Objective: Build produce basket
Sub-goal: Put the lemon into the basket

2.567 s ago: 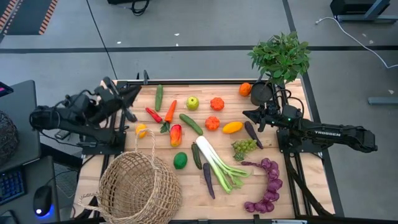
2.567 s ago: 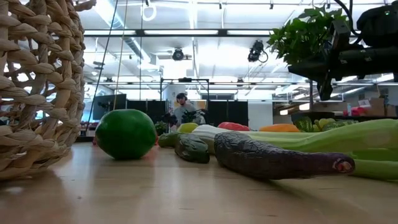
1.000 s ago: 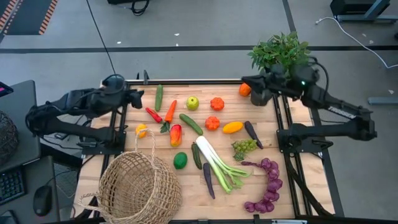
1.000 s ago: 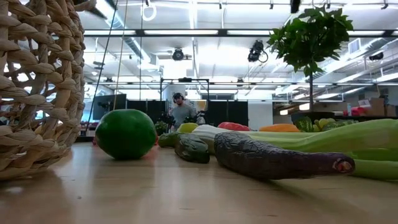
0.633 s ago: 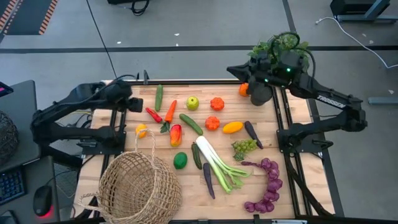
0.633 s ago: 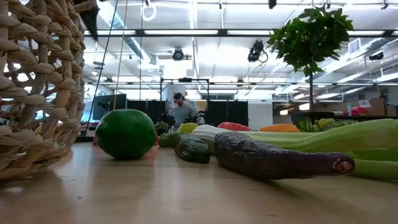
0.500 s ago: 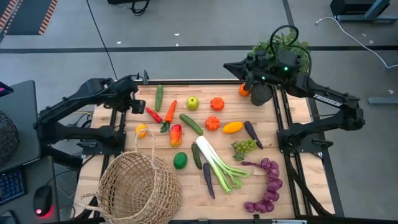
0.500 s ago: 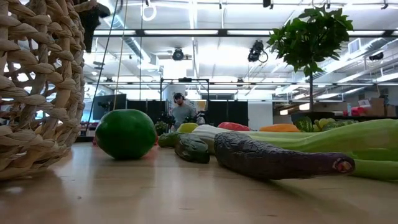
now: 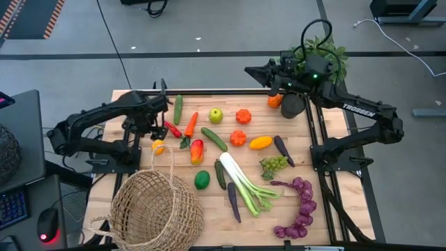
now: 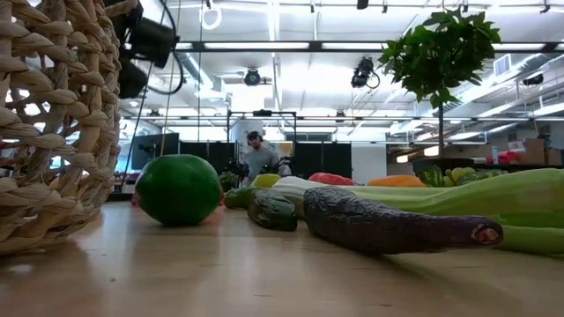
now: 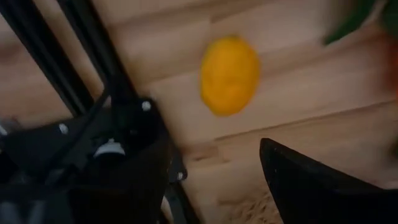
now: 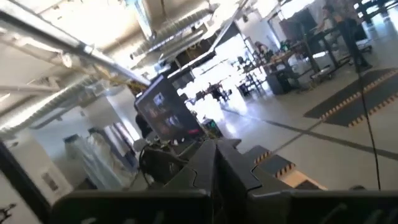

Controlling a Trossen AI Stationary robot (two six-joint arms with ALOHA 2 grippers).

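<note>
The tan wicker basket (image 9: 157, 209) stands upright at the table's near left; its wall fills the left of the low view (image 10: 53, 123). The produce lies spread on the table: leek (image 9: 244, 183), purple grapes (image 9: 300, 209), carrot (image 9: 190, 124), green apple (image 9: 215, 115), a red pepper (image 9: 171, 129) and a small yellow fruit (image 9: 159, 146). My left gripper (image 9: 157, 120) hangs open above the table's left part, just above the yellow fruit (image 11: 229, 74), touching nothing. My right gripper (image 9: 252, 72) is shut and empty, raised high over the table's far edge.
A leafy plant in a black pot (image 9: 313, 63) stands at the far right corner, under my right arm. An orange (image 9: 275, 100) lies beside it. A round green fruit (image 10: 178, 189) and an aubergine (image 10: 397, 227) lie near the low camera. A person (image 10: 257, 154) stands far behind.
My left gripper has swung toward the near side, over the table, and has tipped down toward the yellow fruit. My right gripper has moved up, toward the table's left and far edge. No produce has moved.
</note>
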